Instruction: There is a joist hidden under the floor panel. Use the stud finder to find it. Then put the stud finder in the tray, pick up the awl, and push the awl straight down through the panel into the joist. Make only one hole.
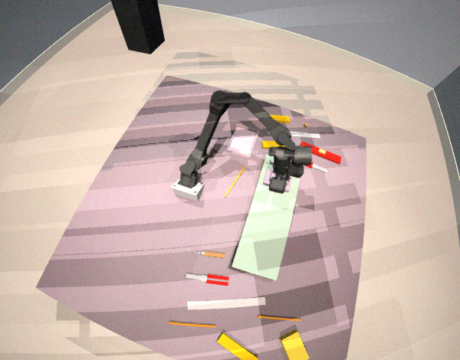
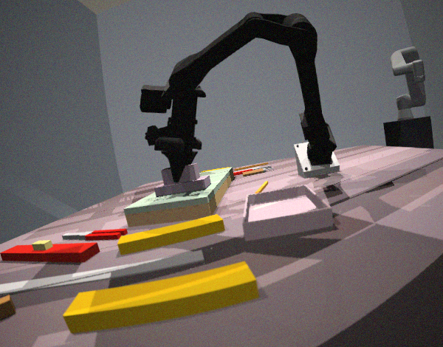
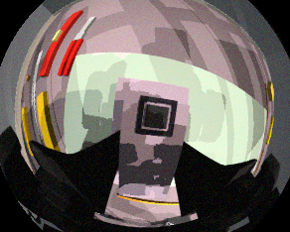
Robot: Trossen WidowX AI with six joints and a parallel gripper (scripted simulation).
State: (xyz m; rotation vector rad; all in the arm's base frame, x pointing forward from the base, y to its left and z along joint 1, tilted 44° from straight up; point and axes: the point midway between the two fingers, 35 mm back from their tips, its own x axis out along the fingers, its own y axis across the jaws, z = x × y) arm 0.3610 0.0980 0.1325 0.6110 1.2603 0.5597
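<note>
The lilac stud finder (image 1: 267,176) (image 2: 182,186) (image 3: 129,101) sits flat on the pale green floor panel (image 1: 261,240) (image 2: 147,205) (image 3: 209,106), near the panel's tray end. Its dark square display shows no lit mark. My gripper (image 1: 277,188) (image 2: 177,178) (image 3: 148,137) points down and is shut on the stud finder's raised body. The pink tray (image 1: 244,143) (image 2: 289,226) is empty, beside the panel's end. A slim tool with an orange handle (image 1: 214,254) (image 2: 252,172) and thin grey shaft, apparently the awl, lies beside the panel's other end. The joist is hidden.
Yellow blocks (image 1: 294,345) (image 2: 169,233) lie beyond both panel ends. A red bar (image 1: 323,152) (image 2: 49,252) and red-handled pliers (image 1: 217,279) lie nearby. A yellow stick (image 1: 234,181) lies between arm base and panel. A pale strip (image 1: 226,303) lies past the pliers.
</note>
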